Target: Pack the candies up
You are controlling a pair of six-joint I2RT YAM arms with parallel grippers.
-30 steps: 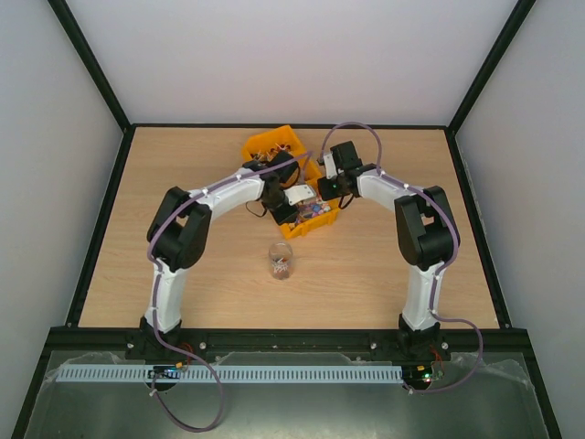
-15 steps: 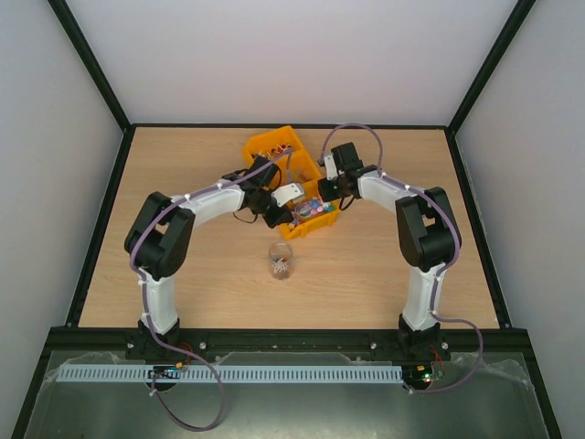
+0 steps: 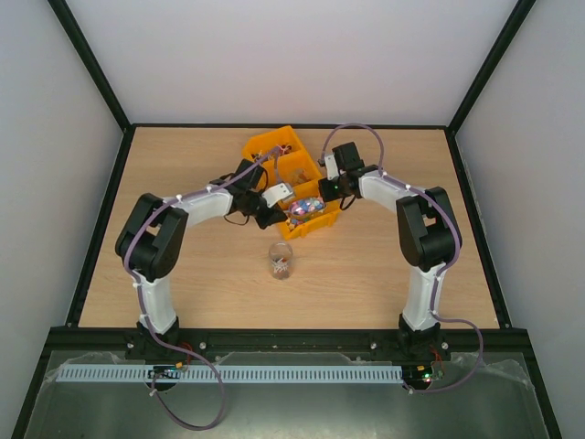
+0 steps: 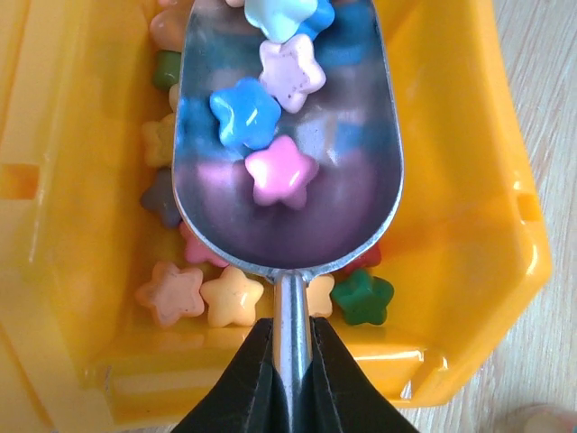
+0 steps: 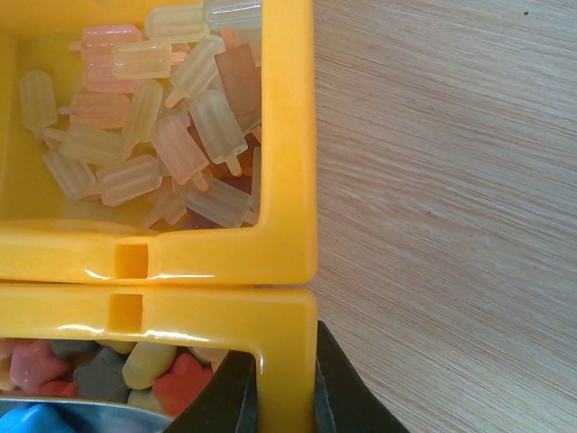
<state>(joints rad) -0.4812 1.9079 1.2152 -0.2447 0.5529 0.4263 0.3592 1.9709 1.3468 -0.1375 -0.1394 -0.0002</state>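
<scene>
Left end effector [image 4: 289, 374] grips a scoop [image 4: 302, 225] loaded with candies [image 4: 279, 173] over the bin [image 4: 469, 225]; right end effector [image 5: 285, 390] pinches its wall. The cup [image 3: 281, 262] holds few; most scooping seems left.

The left arm [image 3: 196, 207] and right arm [image 3: 390, 190] are reaching inward; the left claw [image 4: 290, 347] and right claw [image 5: 284, 392] are clamping tight.

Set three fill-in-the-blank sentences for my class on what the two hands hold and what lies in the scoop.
The left hand grips the scoop by its ____.
The candies lying in the scoop are shaped like ____.
The right hand is shut on the wall of a ____ bin.
Missing words: handle; stars; yellow.
</scene>
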